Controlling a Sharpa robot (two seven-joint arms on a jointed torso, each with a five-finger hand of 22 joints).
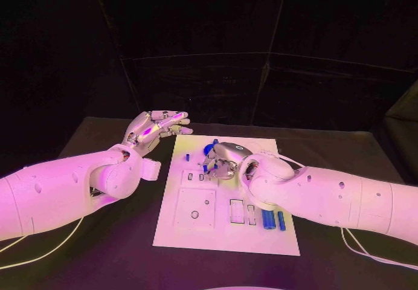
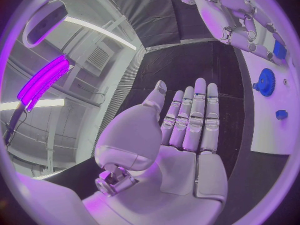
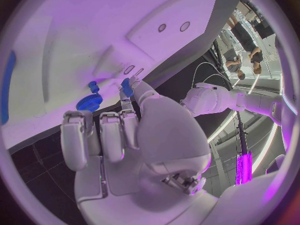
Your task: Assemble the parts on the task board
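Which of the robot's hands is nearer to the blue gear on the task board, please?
The right. The right hand is over the task board, right beside the blue gear, holding a small blue part. The left hand hovers open off the board's far left corner.

the flat white rectangular task board (image 1: pixel 228 232) lies lengthwise on the black table before me, with shallow cut-outs across its middle. two small blue cylindrical pins (image 1: pixel 273 219) lie side by side near its near right corner. a blue toothed gear (image 3: pixel 89 104) sits flat at the far end, with a small blue peg (image 3: pixel 94 86) just beside it.
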